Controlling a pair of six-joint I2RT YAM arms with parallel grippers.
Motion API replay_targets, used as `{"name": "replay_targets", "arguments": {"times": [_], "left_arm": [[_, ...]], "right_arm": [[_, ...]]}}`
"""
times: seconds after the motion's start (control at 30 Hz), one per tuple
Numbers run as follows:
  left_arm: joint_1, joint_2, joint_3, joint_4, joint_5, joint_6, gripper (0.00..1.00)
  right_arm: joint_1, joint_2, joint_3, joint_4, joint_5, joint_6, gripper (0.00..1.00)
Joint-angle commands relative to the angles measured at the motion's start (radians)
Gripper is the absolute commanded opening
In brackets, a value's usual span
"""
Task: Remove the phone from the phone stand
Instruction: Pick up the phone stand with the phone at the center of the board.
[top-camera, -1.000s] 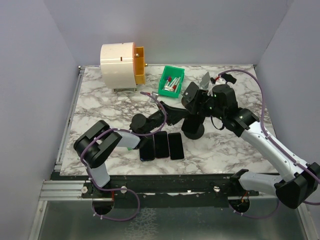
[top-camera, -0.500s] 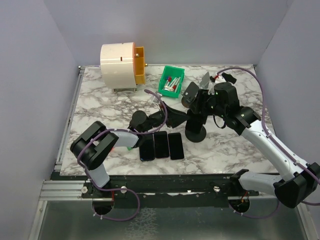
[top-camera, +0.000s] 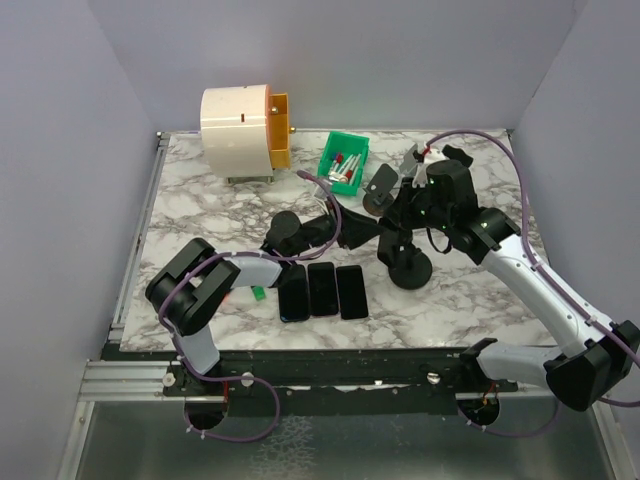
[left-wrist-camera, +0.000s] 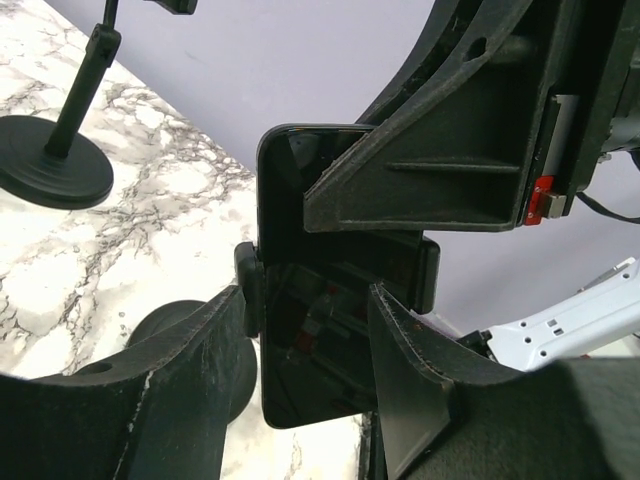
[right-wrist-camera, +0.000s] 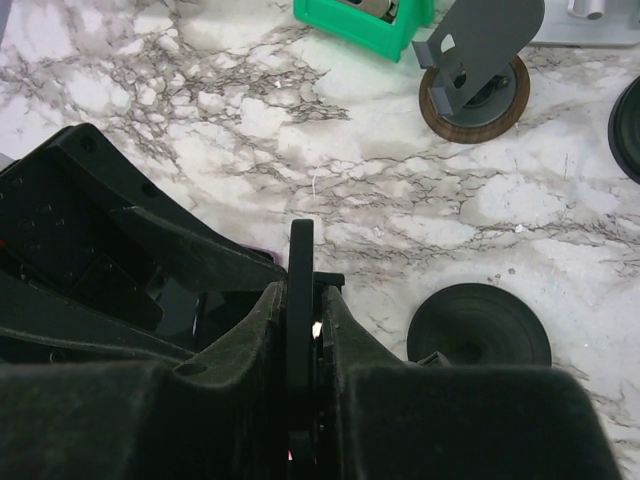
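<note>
Since a second ago the phone stand (top-camera: 405, 268) base has slid toward the right edge of the desk (top-camera: 200, 200), and the left gripper has barely moved.

Left to right:
- White-and-orange drum (top-camera: 245, 122) sits at the far-left corner, out of play.
- Three spare phones (top-camera: 322, 290) lie flat by the near edge.
- Green bin (top-camera: 343, 165) is at the far edge.
- Left tool (left-wrist-camera: 310, 300) sits low around the cradle, one finger against a clamp ear, the other in front of the phone (left-wrist-camera: 300, 370). It's probably bracing the stand so it doesn't drag. It's not actually clamped on anything.
- Phone is still in the cradle over mid-desk, clamp ears on both sides.
- Right tool (right-wrist-camera: 300, 300) is closed on the phone's upper half, fingers flat on front and back, thin edge toward its own camera. That grip suits a pull out of the clamp.

Sliding base suggests the clamp hasn't let go yet.
</note>
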Motion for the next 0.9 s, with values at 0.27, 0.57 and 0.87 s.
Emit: {"name": "replay_targets", "arguments": {"times": [0.27,0.57,0.87], "left_arm": [[0.014,-0.027,-0.009,0.005,0.132,0.047,0.60],[0.077,0.027,0.004,0.358,0.321,-0.226,0.62],[0.077,-0.102,-0.090,0.353,0.340,-0.224,0.67]], "right_arm": [[0.002,-0.145,-0.088,0.325,-0.228,-0.027,0.00],[-0.001,-0.191,-0.022,0.314,-0.370,-0.114,0.00],[-0.001,-0.335,-0.048,0.156,-0.570,-0.155,0.00]]}}
